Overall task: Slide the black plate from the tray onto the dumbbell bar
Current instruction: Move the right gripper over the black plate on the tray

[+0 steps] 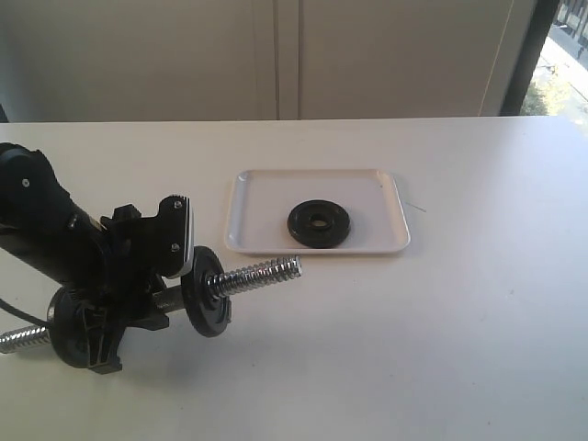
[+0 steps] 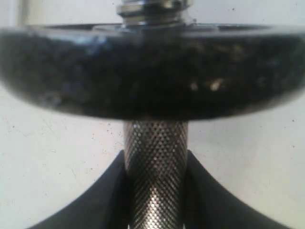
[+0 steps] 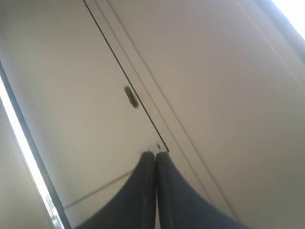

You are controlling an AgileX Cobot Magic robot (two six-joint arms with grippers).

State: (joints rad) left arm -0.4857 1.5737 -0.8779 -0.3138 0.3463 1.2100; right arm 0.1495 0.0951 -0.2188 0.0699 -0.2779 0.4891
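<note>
One black plate (image 1: 318,223) lies flat in the middle of the white tray (image 1: 257,188). My left gripper (image 2: 156,160) is shut on the dumbbell bar (image 1: 262,274), its fingers (image 2: 107,195) clamping the knurled middle (image 2: 155,167). A black plate (image 1: 206,292) sits on the bar just ahead of my fingers and fills the left wrist view (image 2: 152,71). Another black plate (image 1: 75,326) sits on the bar's other end, behind my left arm. The threaded end points toward the tray. My right gripper (image 3: 156,155) is shut on nothing and faces wall panels; it is outside the exterior view.
The white table (image 1: 478,312) runs wide around the tray. Pale cabinet doors (image 1: 276,55) stand behind the table. A window edge (image 1: 560,55) shows at the far right.
</note>
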